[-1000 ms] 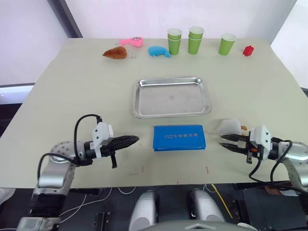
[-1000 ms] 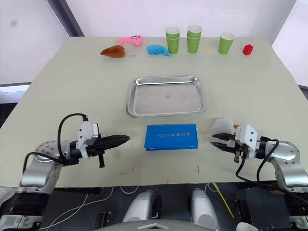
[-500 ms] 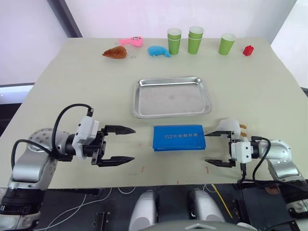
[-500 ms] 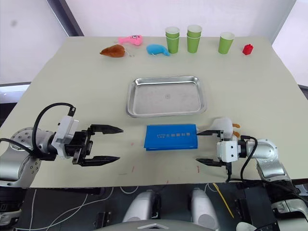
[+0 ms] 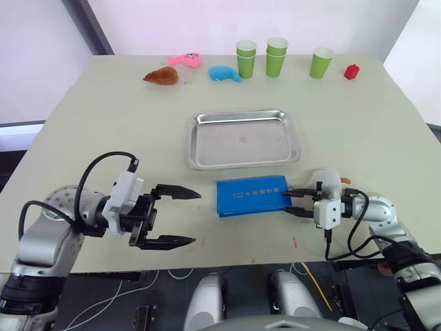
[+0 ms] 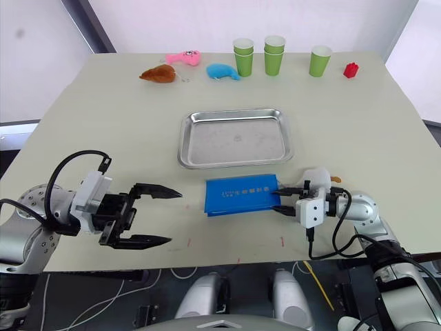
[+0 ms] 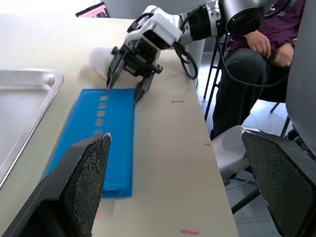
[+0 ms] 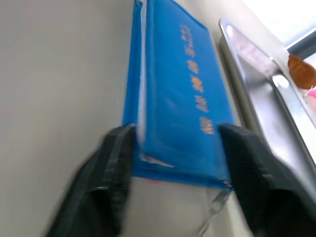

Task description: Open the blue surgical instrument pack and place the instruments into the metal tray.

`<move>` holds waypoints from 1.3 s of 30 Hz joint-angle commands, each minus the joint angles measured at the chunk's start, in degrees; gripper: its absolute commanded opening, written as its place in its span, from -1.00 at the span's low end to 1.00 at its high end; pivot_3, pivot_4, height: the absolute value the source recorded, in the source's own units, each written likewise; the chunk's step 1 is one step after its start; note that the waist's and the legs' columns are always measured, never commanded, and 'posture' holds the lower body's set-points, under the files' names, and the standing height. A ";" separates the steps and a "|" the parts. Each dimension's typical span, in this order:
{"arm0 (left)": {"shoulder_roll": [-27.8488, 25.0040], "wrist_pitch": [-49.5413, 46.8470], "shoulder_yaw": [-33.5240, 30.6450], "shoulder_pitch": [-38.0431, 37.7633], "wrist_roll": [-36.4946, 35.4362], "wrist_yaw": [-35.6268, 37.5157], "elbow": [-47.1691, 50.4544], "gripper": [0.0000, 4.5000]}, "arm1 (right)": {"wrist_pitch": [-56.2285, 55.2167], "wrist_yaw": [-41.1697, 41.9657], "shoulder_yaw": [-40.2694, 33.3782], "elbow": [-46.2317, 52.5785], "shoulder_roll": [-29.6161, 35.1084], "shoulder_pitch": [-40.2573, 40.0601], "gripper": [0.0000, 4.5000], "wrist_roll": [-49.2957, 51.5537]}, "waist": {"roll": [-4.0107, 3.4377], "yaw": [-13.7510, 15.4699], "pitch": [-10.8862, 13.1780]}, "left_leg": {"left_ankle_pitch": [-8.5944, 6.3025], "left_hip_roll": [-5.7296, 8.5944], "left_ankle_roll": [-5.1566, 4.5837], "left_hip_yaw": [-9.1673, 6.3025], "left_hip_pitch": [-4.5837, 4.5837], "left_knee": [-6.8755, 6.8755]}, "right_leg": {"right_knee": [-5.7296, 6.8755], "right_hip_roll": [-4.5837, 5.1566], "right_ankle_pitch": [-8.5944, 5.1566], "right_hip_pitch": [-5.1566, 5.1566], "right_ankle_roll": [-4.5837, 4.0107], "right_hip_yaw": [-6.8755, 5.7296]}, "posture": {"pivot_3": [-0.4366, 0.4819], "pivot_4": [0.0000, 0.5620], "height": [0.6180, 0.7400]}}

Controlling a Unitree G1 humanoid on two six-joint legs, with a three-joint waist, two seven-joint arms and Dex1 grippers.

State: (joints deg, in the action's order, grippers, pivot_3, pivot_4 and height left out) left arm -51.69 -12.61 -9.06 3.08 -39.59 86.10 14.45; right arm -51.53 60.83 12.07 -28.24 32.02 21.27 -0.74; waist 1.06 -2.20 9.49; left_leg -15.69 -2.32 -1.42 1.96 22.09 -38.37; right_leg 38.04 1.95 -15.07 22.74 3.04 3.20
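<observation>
**Right tool at the edge of the blue pack**

We see the blue surgical instrument pack lying flat and folded shut on the bench. It sits just in front of the metal tray, near it but not touching. The tray has nothing in it that we can see; its shiny bottom is bare.

Our right tool is at the pack's right edge. Its two black fingers are apart, one on each side of that short end, close to it. We cannot tell if they press on the pack. A small white thing lies on the bench just behind this tool.

Our left tool is on the left side of the pack, a little way from it. Its fingers are spread wide and hold nothing.

At the far side of the bench stand green cups; two of them are stacks of two, and we cannot see inside them. Near them lie a brown toy, a pink toy, a small blue plush toy and a small red block.

In the left wrist view, a person sits beside the bench.
</observation>
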 commanded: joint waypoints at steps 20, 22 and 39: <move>2.20 3.95 -3.34 -3.22 -0.76 0.44 0.97 1.00 | 31.83 15.49 1.84 22.35 7.44 -6.30 -0.99 23.76 | -0.02 0.22 0.01 | 0.00 -0.03 0.00 -0.08 0.05 0.02 | -0.01 0.05 0.00 0.01 0.00 -0.08 | -0.05 -0.47 1.00; 2.23 3.95 -3.42 -3.83 -0.92 0.36 1.38 1.00 | 36.43 17.22 1.67 25.89 9.04 -7.33 -0.99 25.75 | -0.04 0.27 0.02 | -0.01 -0.03 0.00 -0.10 0.06 0.02 | -0.01 0.06 0.00 0.01 0.00 -0.09 | -0.05 -0.47 1.00; 2.99 4.09 -2.72 -3.28 1.49 -2.98 0.03 1.00 | 73.80 19.38 1.16 31.55 11.98 2.44 -0.99 33.78 | -0.02 0.35 0.03 | -0.01 0.03 0.00 -0.19 0.14 -0.01 | -0.05 0.00 0.00 0.03 0.00 -0.19 | -0.05 -0.47 1.00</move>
State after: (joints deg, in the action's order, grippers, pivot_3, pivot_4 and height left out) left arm -49.09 -9.39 -11.09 -0.10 -38.66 83.48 14.40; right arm 20.87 80.32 13.16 3.87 44.70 22.34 33.02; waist 1.04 -1.85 9.52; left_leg -15.70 -2.29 -1.42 1.76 22.23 -38.38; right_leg 37.98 1.95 -15.07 22.77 3.04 3.02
